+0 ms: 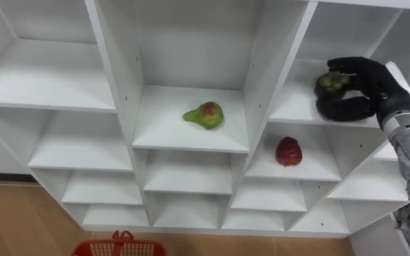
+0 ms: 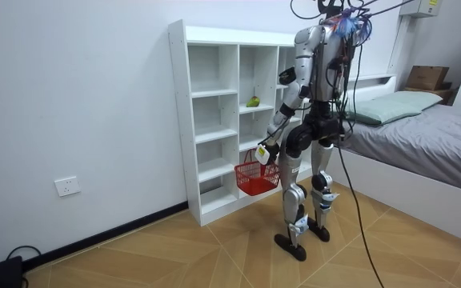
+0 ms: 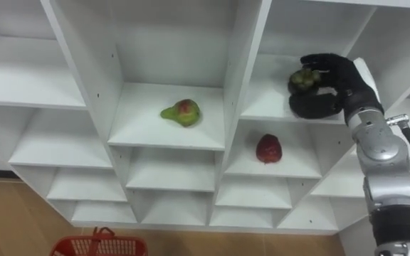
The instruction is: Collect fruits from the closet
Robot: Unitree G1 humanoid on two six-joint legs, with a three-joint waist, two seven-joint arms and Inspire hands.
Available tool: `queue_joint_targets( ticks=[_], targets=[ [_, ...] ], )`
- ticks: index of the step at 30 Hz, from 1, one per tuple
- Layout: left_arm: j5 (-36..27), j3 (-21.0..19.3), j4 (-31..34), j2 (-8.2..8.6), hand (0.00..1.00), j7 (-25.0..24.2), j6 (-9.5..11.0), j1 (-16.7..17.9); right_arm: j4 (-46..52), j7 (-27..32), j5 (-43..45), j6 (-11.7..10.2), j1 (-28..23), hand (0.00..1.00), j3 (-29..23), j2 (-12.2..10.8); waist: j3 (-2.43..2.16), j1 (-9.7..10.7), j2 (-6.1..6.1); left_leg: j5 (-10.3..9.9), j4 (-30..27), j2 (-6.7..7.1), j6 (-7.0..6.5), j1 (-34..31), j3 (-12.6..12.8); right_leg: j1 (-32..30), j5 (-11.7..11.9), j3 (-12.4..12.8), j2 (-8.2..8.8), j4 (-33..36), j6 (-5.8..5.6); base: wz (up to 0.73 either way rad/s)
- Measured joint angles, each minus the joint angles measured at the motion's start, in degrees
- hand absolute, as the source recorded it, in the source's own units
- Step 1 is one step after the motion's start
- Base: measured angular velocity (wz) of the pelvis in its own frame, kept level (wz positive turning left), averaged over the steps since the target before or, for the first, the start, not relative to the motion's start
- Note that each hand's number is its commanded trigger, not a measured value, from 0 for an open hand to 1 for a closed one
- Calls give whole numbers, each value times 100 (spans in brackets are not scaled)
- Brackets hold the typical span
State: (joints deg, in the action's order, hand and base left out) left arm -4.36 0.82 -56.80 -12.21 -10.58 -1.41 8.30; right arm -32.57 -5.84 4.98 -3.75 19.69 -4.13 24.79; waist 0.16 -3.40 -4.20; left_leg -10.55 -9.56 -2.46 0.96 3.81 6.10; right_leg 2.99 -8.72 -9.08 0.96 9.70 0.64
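With my R hand I'm closing on the grapes; loose grip risks them slipping off shelf, missing basket hanging from L hand.

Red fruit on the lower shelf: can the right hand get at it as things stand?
Probably not yet: the right hand is curled round the grapes one shelf above. The red fruit sits in an open compartment, nothing before it.

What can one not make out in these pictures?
- Grapes: partly hidden by the right hand curled round them, eye views.
- Basket: cut off by the lower edge, eye views.
- Shelf: right part hidden behind the robot, room view.
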Motion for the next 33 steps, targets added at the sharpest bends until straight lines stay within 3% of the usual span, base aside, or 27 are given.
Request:
queue_joint_targets(
  ticks=[6, 9, 14, 19, 24, 33],
  targets=[
    [-5, -1, -6, -2, 100, 40, 14, -22, -119, 26, 10, -42, 36, 100, -57, -24, 38, -9, -61, -2, 4, 0, 1, -17, -4, -5, 0, -1, -3, -8, -1, 0],
    [-3, -3, -5, -2, 100, 40, 16, -25, -133, 26, 7, -42, 27, 100, -53, -62, 36, -9, -68, -2, 4, 0, 1, -23, -5, -8, -1, -10, -2, -14, -1, 0],
    [-2, -3, -4, -4, 100, 38, 15, -29, -128, 35, -20, -47, -20, 100, -168, -242, 16, 15, -93, -2, 2, 0, 1, -18, -7, -6, -1, -14, -1, -13, -1, 0],
    [-2, -3, -5, -3, 100, 37, 15, -23, -163, 36, -20, -46, -24, 100, -174, -262, 0, 7, -76, -2, -7, 0, 1, -8, -9, -4, 0, -17, -1, -5, 0, 0],
    [1, -4, -5, -4, 100, 36, 14, -22, -247, 36, -20, -44, -26, 100, -170, -291, -53, 0, -56, -2, -7, -1, 1, 29, -12, 10, 0, -17, 0, -1, 0, 0],
    [-4, -65, -3, -11, 100, 22, 15, -55, 250, 69, 224, 8, -276, 100, -150, -332, -37, -14, -94, -2, 9, -4, 2, 30, 24, -7, -1, 20, -5, -8, 0, 0]
  ],
)
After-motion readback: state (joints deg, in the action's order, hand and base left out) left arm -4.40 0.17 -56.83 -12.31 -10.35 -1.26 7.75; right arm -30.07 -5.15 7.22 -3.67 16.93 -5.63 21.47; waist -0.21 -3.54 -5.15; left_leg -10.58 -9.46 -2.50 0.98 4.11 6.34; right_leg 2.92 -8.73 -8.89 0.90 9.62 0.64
